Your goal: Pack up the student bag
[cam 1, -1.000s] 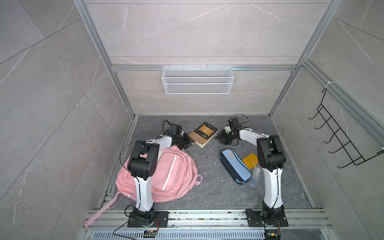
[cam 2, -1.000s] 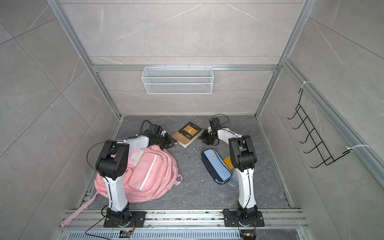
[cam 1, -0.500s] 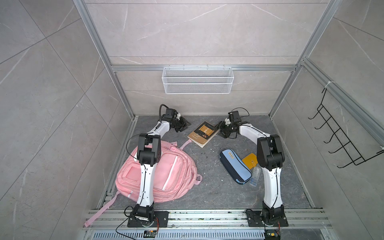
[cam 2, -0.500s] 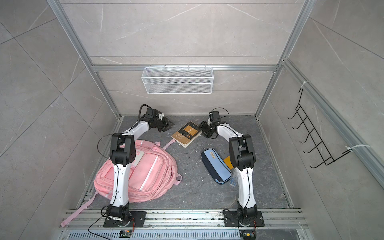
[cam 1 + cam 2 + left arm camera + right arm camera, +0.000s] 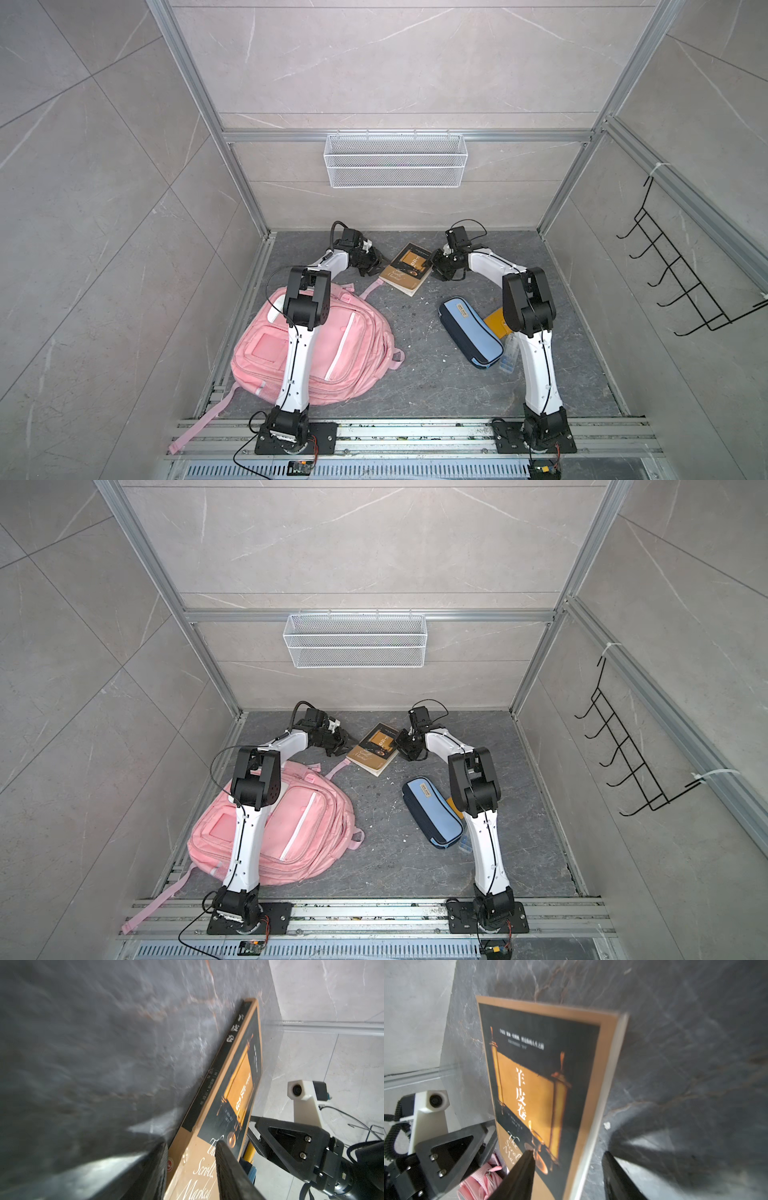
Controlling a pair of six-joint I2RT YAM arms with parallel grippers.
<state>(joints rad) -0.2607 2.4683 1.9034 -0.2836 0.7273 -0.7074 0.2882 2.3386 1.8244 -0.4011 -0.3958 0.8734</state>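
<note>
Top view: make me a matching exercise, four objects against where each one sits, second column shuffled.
Things:
1. student bag
2. book
3. pencil case
4. wire basket

Places:
A. hung on the back wall
B. far middle of the floor
C. right side of the floor
D. left side of the floor

Pairs: 1-D, 2-B, 3-C, 4-A.
</note>
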